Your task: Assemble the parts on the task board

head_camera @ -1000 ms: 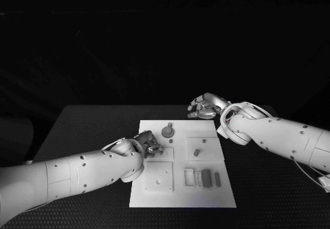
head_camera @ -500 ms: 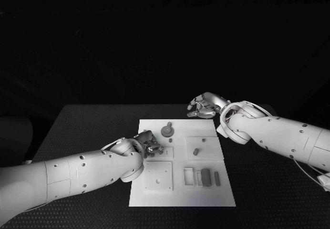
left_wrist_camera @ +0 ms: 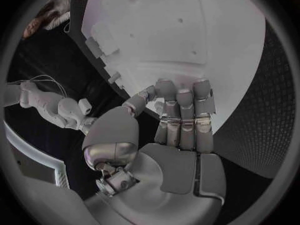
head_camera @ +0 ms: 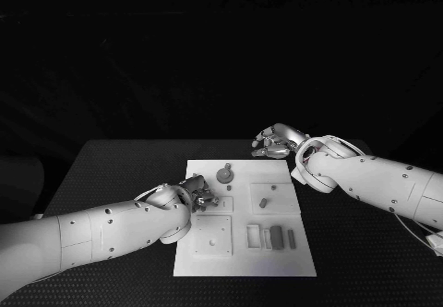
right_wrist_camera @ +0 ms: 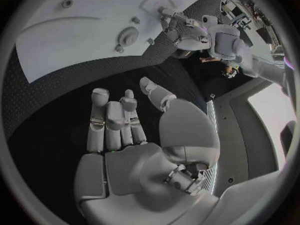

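Here's the task board (head_camera: 244, 256), a white rectangular plate lying flat in the middle of the black table (head_camera: 111, 166), its long side running from near to far. Its surface is cut into raised square pads and shallow recesses. On the far part stands a round disc-shaped part (head_camera: 225, 173) with a knob on top, and a tiny peg (head_camera: 229, 188) sits just near of it. To the right, on a square pad, lies a short dark part (head_camera: 264, 203), with a smaller speck (head_camera: 273, 188) far of it. Closer in, a row of upright slim blocks (head_camera: 276, 237) stands side by side next to a rectangular frame (head_camera: 253, 236). On the near left, a square plate (head_camera: 212, 236) carries a small hole in its centre.

The left hand (head_camera: 196, 193) sits over the board's left edge, fingers curled down at the pad there; from its wrist view the fingers (left_wrist_camera: 185, 110) lie bent and together against the white plate, and I cannot tell whether anything is pinched beneath them. The right hand (head_camera: 276, 143) hovers just beyond the board's far right corner, over bare table, fingers loosely bent and apart, holding nothing; its wrist view shows the fingers (right_wrist_camera: 109, 120) above the dark mat.

The table is a matte, finely textured black. Behind it, the room is dark.
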You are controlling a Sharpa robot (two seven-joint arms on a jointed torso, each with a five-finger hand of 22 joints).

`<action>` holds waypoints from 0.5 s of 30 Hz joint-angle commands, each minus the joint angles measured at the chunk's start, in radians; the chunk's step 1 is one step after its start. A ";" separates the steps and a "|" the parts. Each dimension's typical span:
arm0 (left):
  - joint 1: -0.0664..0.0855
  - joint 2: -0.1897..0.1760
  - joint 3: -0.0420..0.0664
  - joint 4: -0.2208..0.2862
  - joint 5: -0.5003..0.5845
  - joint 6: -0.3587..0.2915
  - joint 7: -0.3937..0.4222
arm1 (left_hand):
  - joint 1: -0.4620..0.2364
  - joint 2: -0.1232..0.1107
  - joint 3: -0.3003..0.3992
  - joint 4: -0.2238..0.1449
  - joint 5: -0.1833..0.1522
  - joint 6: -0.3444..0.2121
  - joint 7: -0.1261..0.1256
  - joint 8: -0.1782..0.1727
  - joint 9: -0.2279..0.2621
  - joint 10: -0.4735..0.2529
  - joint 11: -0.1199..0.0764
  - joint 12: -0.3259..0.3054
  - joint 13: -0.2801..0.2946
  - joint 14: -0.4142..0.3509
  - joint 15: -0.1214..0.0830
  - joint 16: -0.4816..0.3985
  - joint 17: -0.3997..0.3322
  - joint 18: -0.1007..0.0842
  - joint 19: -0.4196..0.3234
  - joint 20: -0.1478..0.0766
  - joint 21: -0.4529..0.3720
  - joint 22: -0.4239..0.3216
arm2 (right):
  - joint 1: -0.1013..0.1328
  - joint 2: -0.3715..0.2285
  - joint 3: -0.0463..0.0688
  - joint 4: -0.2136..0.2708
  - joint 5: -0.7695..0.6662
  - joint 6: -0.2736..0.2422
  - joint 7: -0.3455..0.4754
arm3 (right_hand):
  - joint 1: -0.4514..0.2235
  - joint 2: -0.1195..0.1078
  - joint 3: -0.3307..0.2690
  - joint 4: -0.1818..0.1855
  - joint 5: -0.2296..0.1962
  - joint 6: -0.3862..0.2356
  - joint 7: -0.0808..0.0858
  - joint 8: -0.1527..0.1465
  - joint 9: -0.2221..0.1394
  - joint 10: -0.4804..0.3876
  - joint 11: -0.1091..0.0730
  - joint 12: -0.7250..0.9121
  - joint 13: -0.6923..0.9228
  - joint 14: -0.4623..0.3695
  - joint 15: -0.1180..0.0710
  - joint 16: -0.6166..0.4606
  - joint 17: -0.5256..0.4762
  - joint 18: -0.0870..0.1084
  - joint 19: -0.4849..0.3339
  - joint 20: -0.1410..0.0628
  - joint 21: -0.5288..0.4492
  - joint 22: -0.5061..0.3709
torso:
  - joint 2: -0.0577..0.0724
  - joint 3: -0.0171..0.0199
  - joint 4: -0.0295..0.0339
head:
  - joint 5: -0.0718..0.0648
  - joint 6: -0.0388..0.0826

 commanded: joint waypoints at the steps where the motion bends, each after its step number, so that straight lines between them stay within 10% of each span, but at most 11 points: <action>1: -0.005 0.003 -0.003 0.005 -0.013 0.054 -0.006 | 0.006 -0.003 0.005 -0.002 0.002 0.119 -0.091 0.006 0.001 -0.034 -0.031 0.006 -0.002 -0.018 -0.020 0.006 -0.002 0.051 0.007 -0.018 0.006 0.023 | -0.001 0.001 0.000 0.000 0.001 0.012 0.010 | -0.002 0.007 -0.006 0.002 0.002 0.020 0.029 -0.004 0.001 -0.007 0.004 -0.004 -0.002 -0.005 0.003 -0.004 -0.002 0.015 0.002 -0.001 -0.004 0.015 | 0.000 0.0003 0.0000 | -0.001 0.001; 15: -0.005 0.005 -0.003 -0.009 -0.013 0.044 -0.012 | 0.007 0.006 0.005 0.001 0.002 0.121 -0.092 0.008 0.001 -0.033 -0.031 0.009 -0.002 -0.018 -0.020 0.011 -0.005 0.051 0.007 -0.018 0.009 0.023 | -0.001 0.001 0.000 0.001 0.001 0.012 0.010 | -0.003 0.008 -0.006 0.003 0.002 0.020 0.029 -0.004 0.001 -0.007 0.004 -0.004 -0.002 -0.005 0.003 -0.004 -0.002 0.015 0.003 -0.001 -0.005 0.015 | 0.000 0.0011 -0.0007 | 0.001 0.002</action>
